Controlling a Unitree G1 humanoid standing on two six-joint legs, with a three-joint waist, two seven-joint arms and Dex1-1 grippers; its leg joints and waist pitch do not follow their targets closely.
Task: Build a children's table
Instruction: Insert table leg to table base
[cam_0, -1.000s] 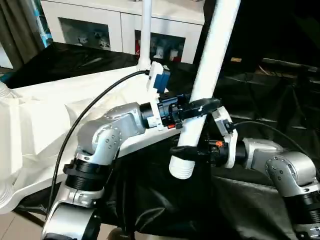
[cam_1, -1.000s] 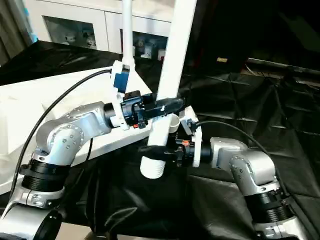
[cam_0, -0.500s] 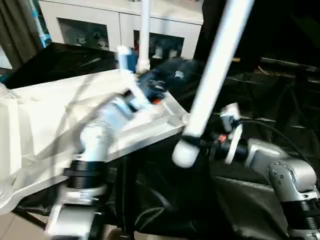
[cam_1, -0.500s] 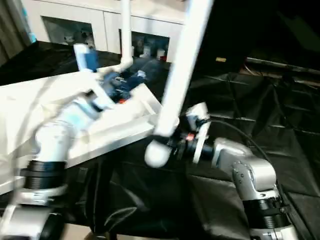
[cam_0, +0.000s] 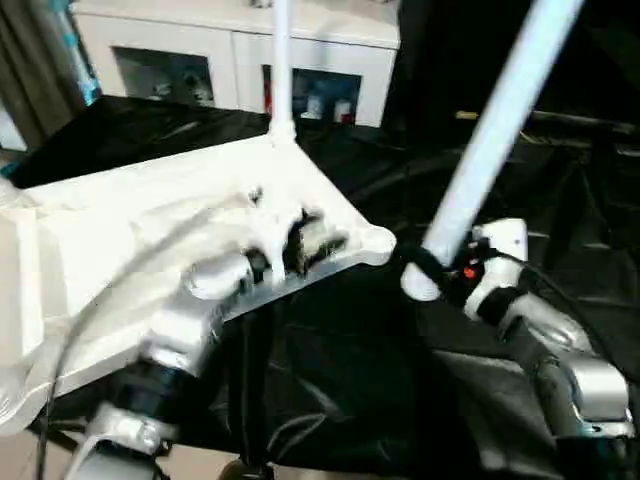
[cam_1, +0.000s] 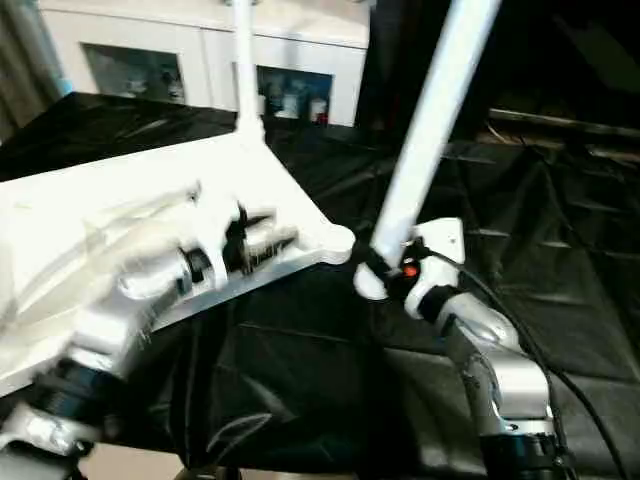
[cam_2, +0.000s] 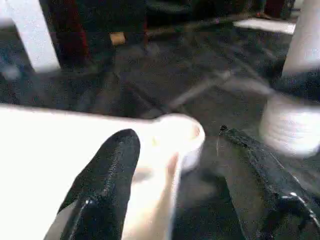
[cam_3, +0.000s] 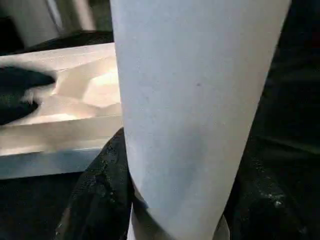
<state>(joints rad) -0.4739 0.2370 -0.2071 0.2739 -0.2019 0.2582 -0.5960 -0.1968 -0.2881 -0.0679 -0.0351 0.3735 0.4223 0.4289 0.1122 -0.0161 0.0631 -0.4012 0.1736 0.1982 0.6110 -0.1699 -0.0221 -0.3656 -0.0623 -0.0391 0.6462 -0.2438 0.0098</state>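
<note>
From the head camera you see one white tabletop (cam_0: 150, 230) lying underside up on the black-draped work table (cam_0: 560, 200), with two legs (cam_0: 490, 150) in sight: one standing upright in the far corner socket, the other leaning, clamped near its lower end by your right gripper (cam_0: 425, 272) just beside the near corner socket (cam_0: 378, 240). Your left wrist camera shows the left gripper (cam_2: 185, 165) with its two black fingers (cam_2: 107, 170) spread apart and holding nothing, one lying over the tabletop's edge beside that socket. Your right wrist camera shows one leg gripped between the right gripper's two fingers.
</note>
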